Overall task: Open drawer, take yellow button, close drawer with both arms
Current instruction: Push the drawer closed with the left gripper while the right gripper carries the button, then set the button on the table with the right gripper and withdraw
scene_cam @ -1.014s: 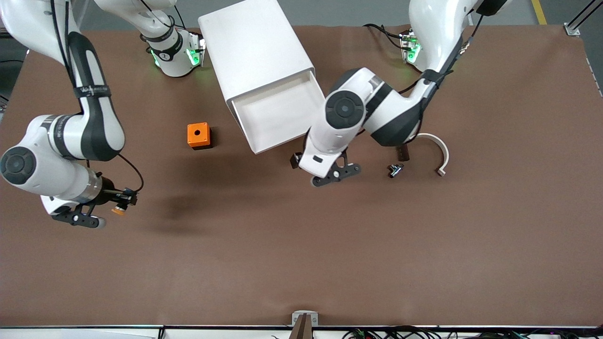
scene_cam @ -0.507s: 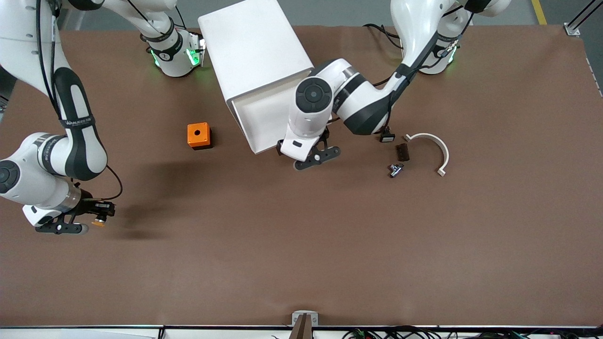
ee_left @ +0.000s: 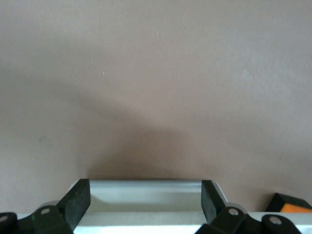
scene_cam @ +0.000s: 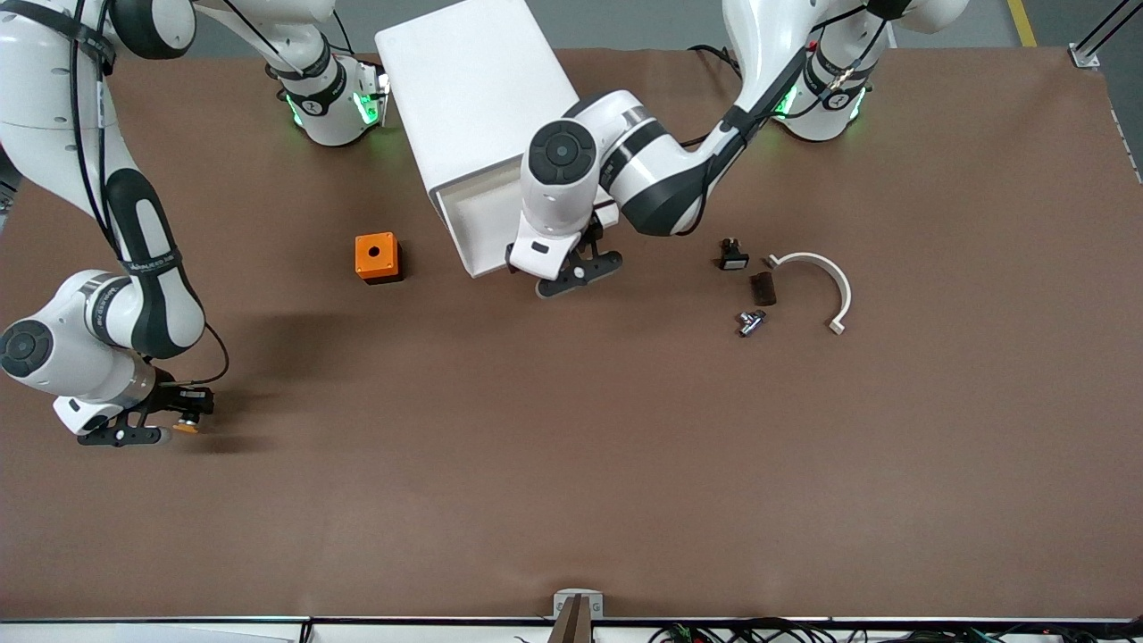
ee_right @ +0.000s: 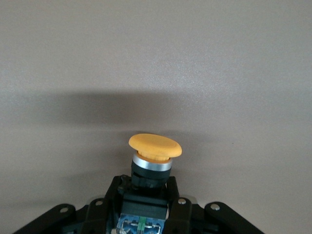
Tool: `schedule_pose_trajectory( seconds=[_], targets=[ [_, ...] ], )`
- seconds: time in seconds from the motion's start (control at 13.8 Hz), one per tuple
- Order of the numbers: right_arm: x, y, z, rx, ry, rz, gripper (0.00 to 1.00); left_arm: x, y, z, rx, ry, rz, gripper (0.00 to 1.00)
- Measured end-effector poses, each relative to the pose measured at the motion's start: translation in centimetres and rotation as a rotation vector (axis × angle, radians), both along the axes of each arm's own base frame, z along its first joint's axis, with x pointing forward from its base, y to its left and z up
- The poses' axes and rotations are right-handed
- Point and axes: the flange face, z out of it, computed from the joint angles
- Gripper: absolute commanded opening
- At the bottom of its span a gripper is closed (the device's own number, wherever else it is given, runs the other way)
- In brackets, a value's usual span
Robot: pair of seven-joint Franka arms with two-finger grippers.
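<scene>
The brown table carries the white cabinet between the two arm bases. Its top drawer stands partly pulled out. The left gripper, fingers spread apart, sits against the drawer's front edge. The right gripper, low over the table at the right arm's end, is clamped on the button (orange cap facing outward). An orange cube sits beside the drawer, toward the right arm's end.
</scene>
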Motion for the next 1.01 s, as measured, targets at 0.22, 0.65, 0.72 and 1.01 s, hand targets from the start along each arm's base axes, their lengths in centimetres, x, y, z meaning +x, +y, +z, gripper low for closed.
schedule_pose_trajectory(
  seconds=[0.22,0.65,0.72,1.01],
  targets=[
    [0.2,0.0,0.3,-0.001,-0.006,0.000,0.26,-2.6,-1.6,-0.3,0.003,0.030,-0.002,1.00],
    [0.1,0.1,-0.2,0.001,0.003,0.004,1.00,-8.0,-4.1,-1.0,0.015,0.088,-0.020,1.00],
    [0.1,0.2,-0.3,0.002,0.004,0.005,1.00,-8.4,-4.3,-1.1,0.016,0.092,-0.026,1.00],
    [0.8,0.5,0.4,0.002,-0.010,0.014,1.00,-9.3,-4.5,-1.5,0.025,0.104,-0.029,1.00]
  ],
)
